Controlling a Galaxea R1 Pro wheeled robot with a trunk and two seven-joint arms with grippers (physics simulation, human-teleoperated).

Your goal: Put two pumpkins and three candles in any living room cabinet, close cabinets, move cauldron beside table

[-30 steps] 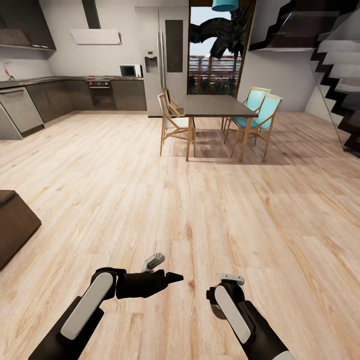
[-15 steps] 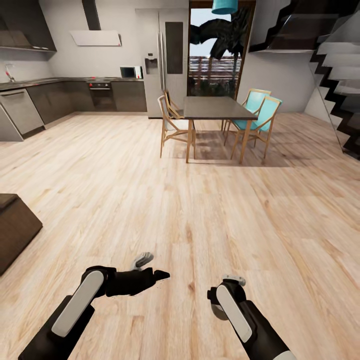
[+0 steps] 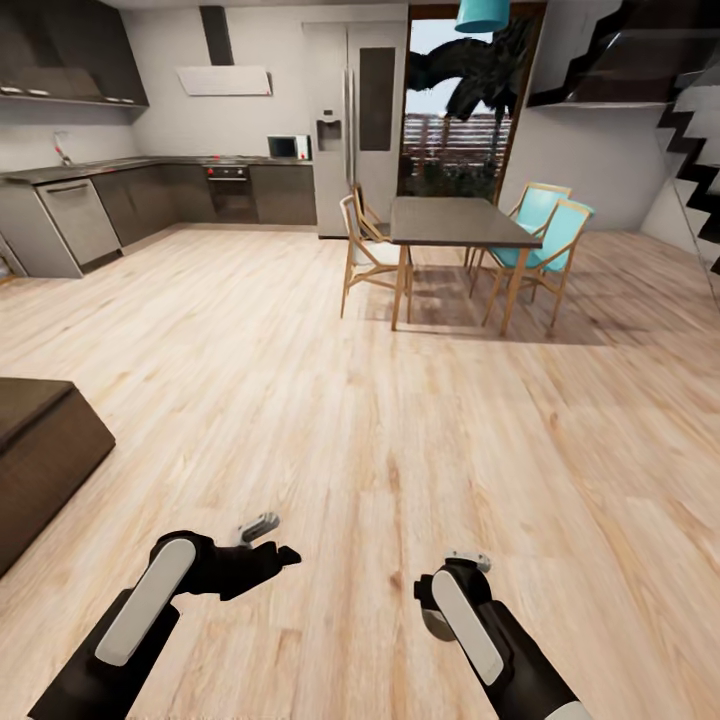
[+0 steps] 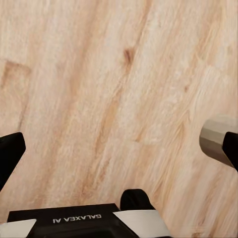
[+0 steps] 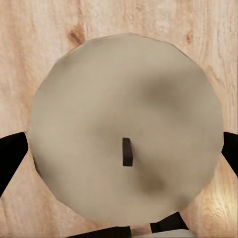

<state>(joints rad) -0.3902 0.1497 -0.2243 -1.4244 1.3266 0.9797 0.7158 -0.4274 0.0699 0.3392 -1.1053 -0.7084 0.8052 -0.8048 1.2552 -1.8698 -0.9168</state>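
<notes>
1. Head view: looks across plank floor (image 3: 330, 400) to the dining table (image 3: 455, 220). Left gripper (image 3: 270, 540) and right gripper (image 3: 452, 582) hang low over bare boards, well short of that table. Low dark-brown unit (image 3: 40, 450) at the edge, far to the left of the table and nearer the robot; cannot tell whether it is the cabinet. No pumpkins, no cauldron, no coffee table to be seen here.
2. Left wrist view: fingers (image 4: 218, 139) spread wide with nothing between, only floorboards beneath.
3. Right wrist view: clamped on a candle (image 5: 124, 129), wick up, one dark finger (image 5: 10, 158) at each side of it, floor beneath.
4. Progress, judged: one candle in transit, not yet stowed. Left to do, as far as can be told: reach a cabinet, put this candle in, fetch the rest, shut every cabinet, set the cauldron by the coffee table.
</notes>
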